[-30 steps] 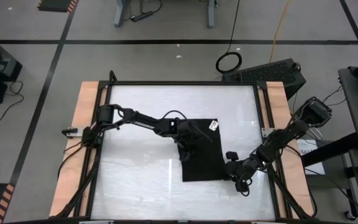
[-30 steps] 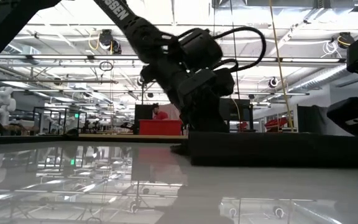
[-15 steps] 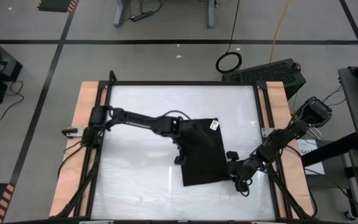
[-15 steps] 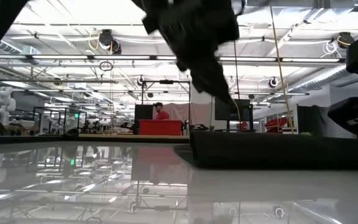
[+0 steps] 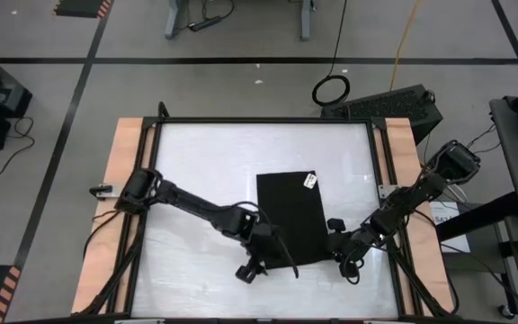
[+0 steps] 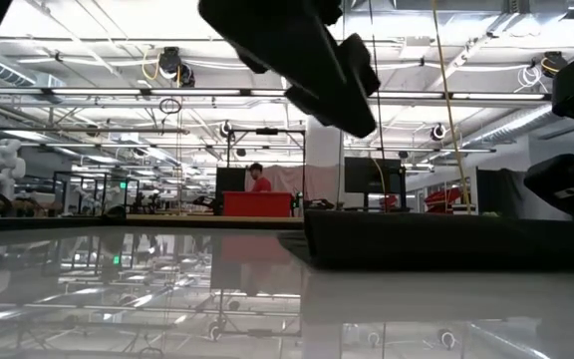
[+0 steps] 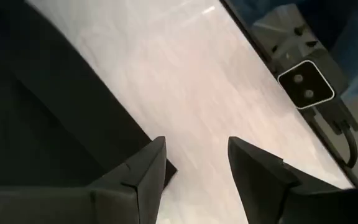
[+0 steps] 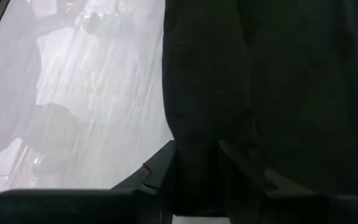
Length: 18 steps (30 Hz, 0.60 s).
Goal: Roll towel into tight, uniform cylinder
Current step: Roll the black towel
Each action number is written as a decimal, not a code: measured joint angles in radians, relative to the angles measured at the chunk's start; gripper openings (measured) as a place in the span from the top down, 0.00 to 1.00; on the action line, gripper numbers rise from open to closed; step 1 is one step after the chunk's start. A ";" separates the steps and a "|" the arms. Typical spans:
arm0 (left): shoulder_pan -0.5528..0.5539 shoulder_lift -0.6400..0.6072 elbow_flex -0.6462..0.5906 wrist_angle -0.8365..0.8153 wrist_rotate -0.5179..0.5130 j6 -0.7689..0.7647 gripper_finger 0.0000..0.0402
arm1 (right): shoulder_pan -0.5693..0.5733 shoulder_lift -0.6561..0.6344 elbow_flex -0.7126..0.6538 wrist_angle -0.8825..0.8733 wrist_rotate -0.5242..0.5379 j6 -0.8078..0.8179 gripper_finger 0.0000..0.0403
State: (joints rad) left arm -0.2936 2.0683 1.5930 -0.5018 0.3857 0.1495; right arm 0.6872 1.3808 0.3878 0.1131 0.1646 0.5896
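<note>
The towel's (image 5: 290,216) white tag (image 5: 309,181) is unreadable; my left gripper (image 7: 194,163) gapes empty, my right gripper (image 8: 197,165) pinches the towel's edge.

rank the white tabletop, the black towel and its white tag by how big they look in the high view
1. white tabletop, by far the largest
2. towel, a dark rectangle covering a small part of it
3. white tag, a tiny patch at the towel's far right corner
</note>
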 joint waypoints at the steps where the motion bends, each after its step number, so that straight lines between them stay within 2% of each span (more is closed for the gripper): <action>1: -0.006 0.000 -0.009 0.014 -0.013 -0.014 0.55 | 0.000 0.000 0.000 0.000 0.000 0.001 0.75; 4: -0.021 -0.001 -0.048 0.105 -0.098 -0.048 0.55 | 0.000 0.000 0.000 -0.004 0.000 0.014 0.75; 9: -0.044 0.006 -0.089 0.177 -0.132 -0.120 0.55 | 0.000 -0.001 0.001 -0.013 0.001 0.045 0.75; 12: -0.060 0.012 -0.116 0.186 -0.164 -0.159 0.55 | 0.000 -0.001 0.001 -0.014 0.001 0.055 0.75; 15: -0.075 0.025 -0.130 0.184 -0.258 -0.193 0.55 | 0.000 -0.001 0.001 -0.014 0.010 0.058 0.75; 18: -0.084 0.040 -0.137 0.203 -0.306 -0.210 0.55 | 0.000 -0.001 0.001 -0.014 0.011 0.061 0.75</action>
State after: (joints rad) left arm -0.3771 2.1083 1.4563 -0.2990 0.0802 -0.0605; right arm 0.6872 1.3796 0.3889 0.0990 0.1761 0.6510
